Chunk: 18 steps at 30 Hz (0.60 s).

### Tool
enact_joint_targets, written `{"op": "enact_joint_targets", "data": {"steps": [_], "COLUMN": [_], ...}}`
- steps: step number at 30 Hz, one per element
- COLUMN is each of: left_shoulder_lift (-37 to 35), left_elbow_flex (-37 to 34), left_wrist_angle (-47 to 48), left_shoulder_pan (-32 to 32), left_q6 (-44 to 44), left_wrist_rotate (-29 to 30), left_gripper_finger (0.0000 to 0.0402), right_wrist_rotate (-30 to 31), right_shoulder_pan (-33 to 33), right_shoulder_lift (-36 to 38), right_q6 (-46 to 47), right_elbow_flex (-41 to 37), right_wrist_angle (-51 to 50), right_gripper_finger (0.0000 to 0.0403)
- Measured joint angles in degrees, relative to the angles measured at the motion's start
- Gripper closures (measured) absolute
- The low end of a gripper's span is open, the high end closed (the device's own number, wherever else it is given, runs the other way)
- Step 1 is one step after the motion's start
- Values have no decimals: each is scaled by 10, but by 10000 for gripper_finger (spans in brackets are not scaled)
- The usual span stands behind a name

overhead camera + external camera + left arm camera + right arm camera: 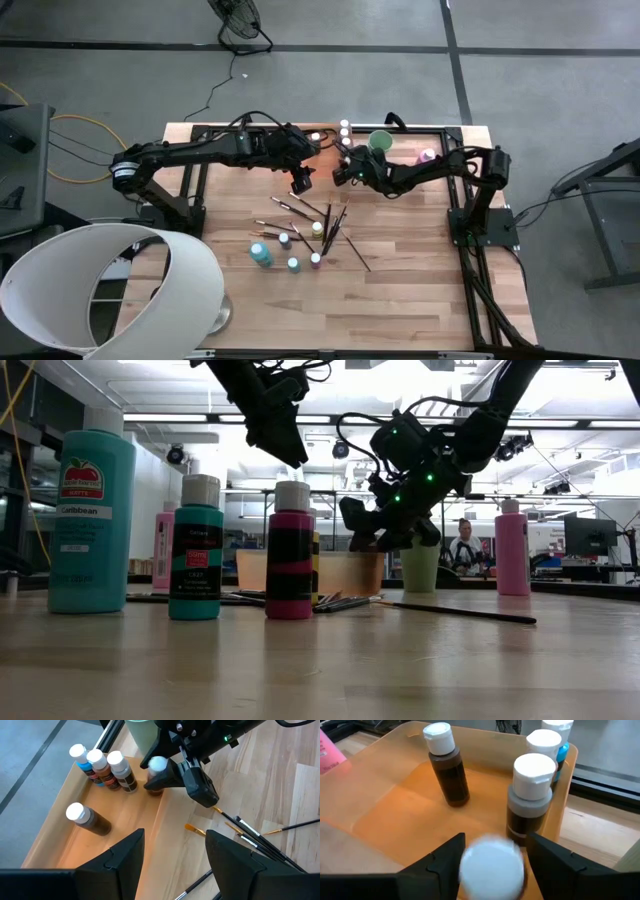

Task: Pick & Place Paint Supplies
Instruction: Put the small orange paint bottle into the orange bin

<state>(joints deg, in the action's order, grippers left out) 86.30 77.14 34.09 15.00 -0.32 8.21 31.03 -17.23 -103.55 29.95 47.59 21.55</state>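
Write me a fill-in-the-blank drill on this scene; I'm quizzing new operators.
The translucent tray is coloured ___.
The left gripper, open, holds ___.
The bottles in the tray have ___ caps.
The cup beside the tray is light ___.
Answers: orange; nothing; white; green.

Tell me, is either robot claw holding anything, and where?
The left gripper holds nothing. A white-capped bottle sits at the right gripper over the orange tray; whether it is gripped cannot be told.
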Motion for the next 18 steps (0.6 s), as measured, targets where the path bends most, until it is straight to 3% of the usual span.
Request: {"op": "enact_joint_targets", "data": {"steps": [11, 18], "left_shoulder_lift": [0, 0], "left_elbow_flex": [0, 0], "left_wrist_angle": [0, 1], "left_shoulder_pan": [0, 0], "left_q6": [0, 0], "left_wrist_rotate": [0, 0], "left_gripper_finger": [199, 199], "right_wrist_rotate": [-22, -49], "right_shoulder_pan": [1, 1], "right_shoulder_lift": [17, 74], "right_q6": [-2, -33], "right_elbow_flex": [-1, -1], "right_wrist_angle": [-3, -31], "right_gripper_finger": [174, 174]}}
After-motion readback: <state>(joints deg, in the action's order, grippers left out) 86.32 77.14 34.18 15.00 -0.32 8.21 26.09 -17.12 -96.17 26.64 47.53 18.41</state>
